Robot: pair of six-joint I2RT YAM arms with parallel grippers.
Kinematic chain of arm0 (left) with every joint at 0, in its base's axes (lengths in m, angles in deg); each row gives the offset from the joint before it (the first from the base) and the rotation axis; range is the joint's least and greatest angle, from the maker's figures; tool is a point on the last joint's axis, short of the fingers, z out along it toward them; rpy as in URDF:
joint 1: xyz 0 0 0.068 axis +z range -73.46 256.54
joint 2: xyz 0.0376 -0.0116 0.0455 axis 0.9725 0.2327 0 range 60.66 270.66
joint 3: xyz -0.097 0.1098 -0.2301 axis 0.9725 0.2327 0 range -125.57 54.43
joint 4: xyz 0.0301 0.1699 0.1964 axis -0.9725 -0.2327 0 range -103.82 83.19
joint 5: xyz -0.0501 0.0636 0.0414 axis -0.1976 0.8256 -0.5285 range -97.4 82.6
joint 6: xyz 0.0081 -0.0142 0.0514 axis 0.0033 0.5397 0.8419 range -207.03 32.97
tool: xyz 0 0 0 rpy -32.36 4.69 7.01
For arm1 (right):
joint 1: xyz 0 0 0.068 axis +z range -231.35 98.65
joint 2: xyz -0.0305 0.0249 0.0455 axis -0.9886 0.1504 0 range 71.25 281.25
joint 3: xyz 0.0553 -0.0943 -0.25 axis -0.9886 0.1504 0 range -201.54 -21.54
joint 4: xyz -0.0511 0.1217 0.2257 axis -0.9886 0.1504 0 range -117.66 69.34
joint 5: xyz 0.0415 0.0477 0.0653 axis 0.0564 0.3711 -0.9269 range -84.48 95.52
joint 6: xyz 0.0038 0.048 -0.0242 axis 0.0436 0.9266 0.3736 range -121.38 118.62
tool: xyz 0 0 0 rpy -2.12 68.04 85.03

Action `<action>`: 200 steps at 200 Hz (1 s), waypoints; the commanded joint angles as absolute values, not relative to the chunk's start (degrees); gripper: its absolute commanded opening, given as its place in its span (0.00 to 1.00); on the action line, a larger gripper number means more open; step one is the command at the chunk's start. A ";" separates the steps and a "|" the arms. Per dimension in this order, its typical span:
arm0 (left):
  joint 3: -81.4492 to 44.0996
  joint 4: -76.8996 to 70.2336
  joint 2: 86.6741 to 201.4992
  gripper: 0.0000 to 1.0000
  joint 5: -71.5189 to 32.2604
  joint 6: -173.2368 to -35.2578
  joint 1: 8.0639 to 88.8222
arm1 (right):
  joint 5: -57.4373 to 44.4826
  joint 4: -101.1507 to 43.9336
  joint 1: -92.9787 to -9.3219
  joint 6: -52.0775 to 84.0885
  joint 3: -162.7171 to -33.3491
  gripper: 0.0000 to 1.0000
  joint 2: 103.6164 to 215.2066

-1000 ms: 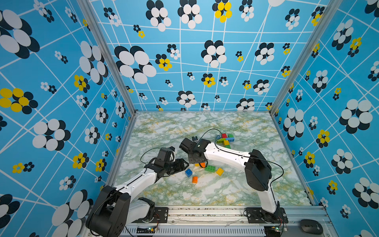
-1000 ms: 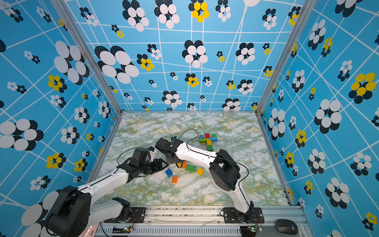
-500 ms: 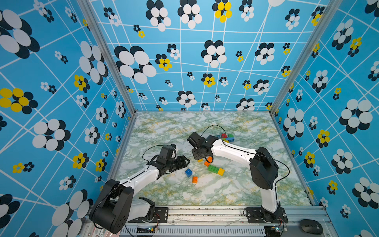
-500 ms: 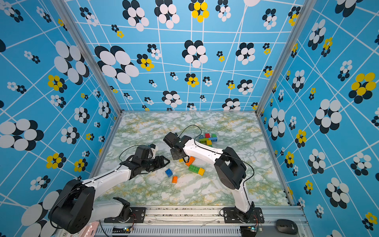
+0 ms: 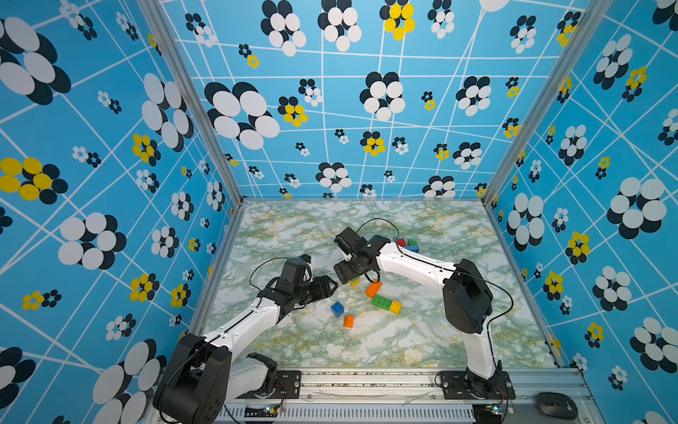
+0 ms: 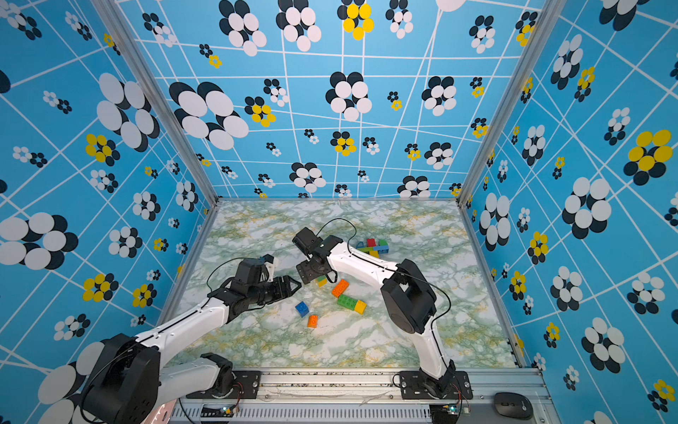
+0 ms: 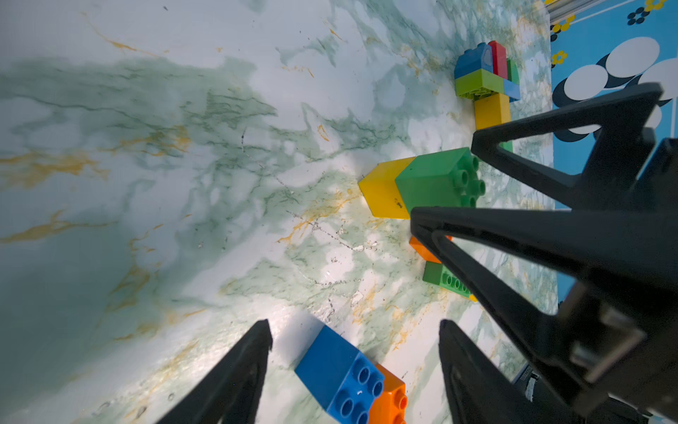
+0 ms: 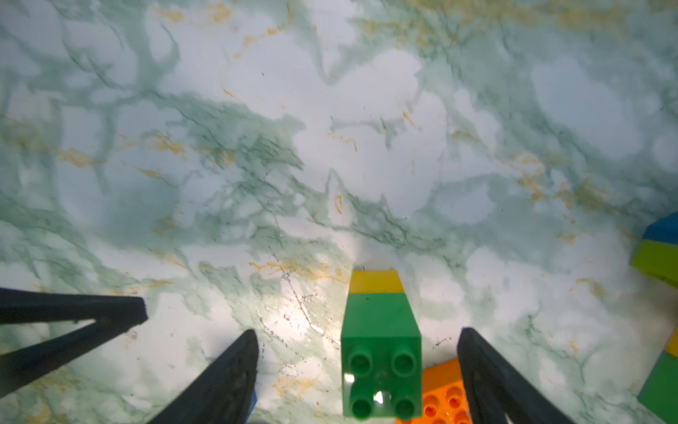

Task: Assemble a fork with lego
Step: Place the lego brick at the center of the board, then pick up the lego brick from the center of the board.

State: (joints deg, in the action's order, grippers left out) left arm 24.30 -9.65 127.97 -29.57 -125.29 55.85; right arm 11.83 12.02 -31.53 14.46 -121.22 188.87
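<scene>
Green-veined marble desk (image 5: 367,341) walled on three sides by blue flowered panels (image 5: 367,58), with a metal rail (image 5: 367,379) along the near edge and a black mouse (image 5: 557,405) by the near right corner.

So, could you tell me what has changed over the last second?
The right gripper has opened and shifted slightly; the green-and-yellow stack now lies free between its jaws. The left gripper rose and drew back slightly and opened a little wider, empty. The blue brick, the other loose bricks and the cluster at the back stayed put.
</scene>
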 commanded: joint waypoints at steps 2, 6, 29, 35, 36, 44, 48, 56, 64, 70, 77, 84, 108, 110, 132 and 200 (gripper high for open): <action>22.29 -12.50 125.81 0.76 -27.97 -123.28 56.00 | 12.99 10.07 -32.04 15.35 -121.19 0.86 182.56; 22.06 -12.80 125.64 0.76 -27.76 -122.92 55.69 | 13.26 9.76 -32.19 15.66 -120.15 0.86 181.74; 20.68 -14.82 124.93 0.76 -24.63 -120.53 51.98 | 13.72 6.50 -32.71 18.25 -109.90 0.83 176.03; 20.50 -15.11 124.84 0.76 -23.61 -120.13 50.62 | 13.78 5.46 -32.86 19.01 -106.73 0.81 174.37; 20.50 -15.14 124.83 0.76 -23.41 -120.01 50.35 | 13.78 5.34 -32.89 19.19 -106.23 0.81 174.14; 20.37 -15.04 124.87 0.76 -22.36 -119.67 48.47 | 13.07 4.22 -33.47 20.46 -102.13 0.79 172.20; 20.39 -14.84 124.98 0.76 -21.72 -119.56 47.43 | 12.80 3.77 -33.72 21.04 -100.12 0.78 171.26; 20.60 -14.33 124.97 0.75 -20.54 -119.46 45.48 | 11.80 2.48 -34.22 21.93 -96.02 0.75 169.27; 20.77 -13.59 125.30 0.75 -19.77 -119.54 43.39 | 10.49 1.03 -34.49 22.19 -92.42 0.73 167.50; 20.80 -13.04 125.58 0.75 -19.23 -119.67 41.91 | 9.67 0.68 -34.51 22.06 -90.31 0.72 166.48; 20.78 -12.44 126.09 0.75 -18.63 -119.95 40.43 | 8.84 0.45 -34.56 21.32 -88.31 0.71 165.68; 20.86 -11.68 126.63 0.75 -18.06 -120.29 38.74 | 7.80 0.34 -34.59 20.61 -86.74 0.69 165.27; 20.48 -9.51 129.10 0.74 -16.69 -121.53 34.40 | 5.93 1.14 -35.01 18.38 -84.64 0.67 166.50; 20.43 -9.47 129.25 0.74 -16.47 -121.67 34.12 | 5.89 1.30 -35.14 18.35 -84.65 0.67 166.78; 19.46 -9.22 130.51 0.73 -14.50 -122.31 31.32 | 6.88 1.98 -35.86 17.69 -84.55 0.69 168.45; 19.76 -9.66 130.53 0.72 -13.23 -122.93 30.75 | 4.34 6.69 -35.99 16.08 -84.63 0.66 171.63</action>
State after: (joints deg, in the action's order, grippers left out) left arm 21.35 -9.58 130.52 -14.95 -122.58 30.87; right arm 5.99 3.35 -36.01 17.14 -84.76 171.06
